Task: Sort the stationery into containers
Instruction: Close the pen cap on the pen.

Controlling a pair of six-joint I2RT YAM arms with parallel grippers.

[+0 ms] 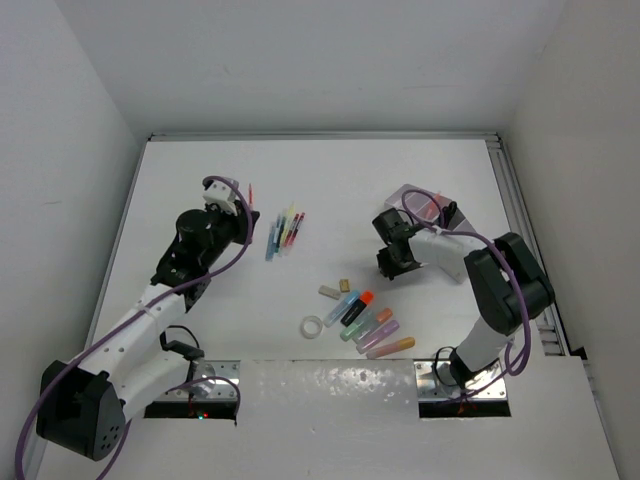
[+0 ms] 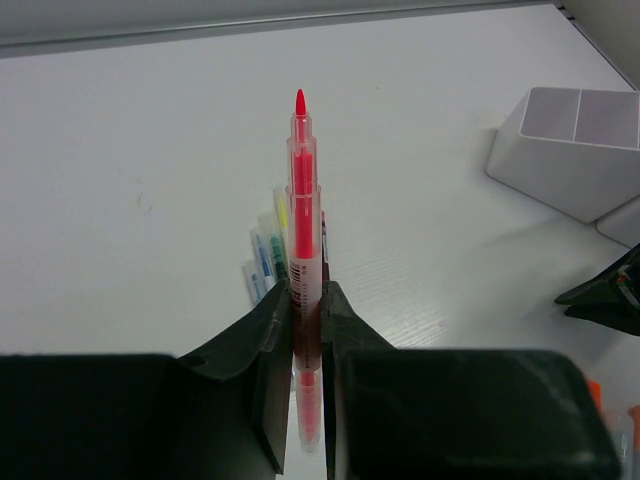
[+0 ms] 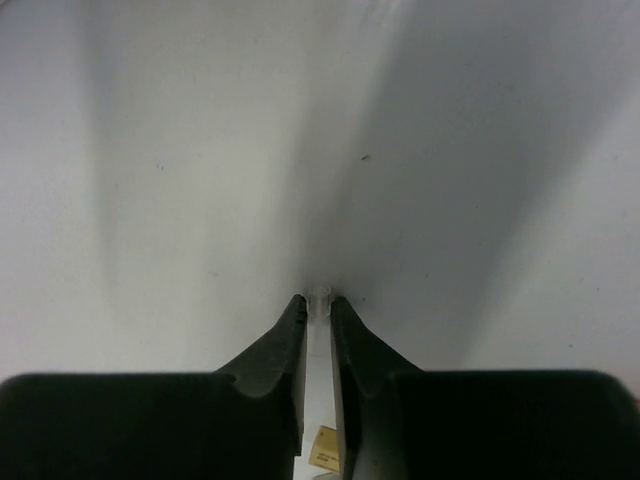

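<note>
My left gripper is shut on a red pen, which it holds above the table with its tip pointing away; the pen also shows in the top view. Several coloured pens lie just beyond it. The pale organizer stands at the right, partly hidden by my right arm. My right gripper points down at the table, its jaws closing on a small clear piece. Highlighters, a tape ring and beige erasers lie in front.
A beige eraser shows between my right fingers, lower down. The table's raised right rail runs beside the organizer. White walls close in the left, back and right sides.
</note>
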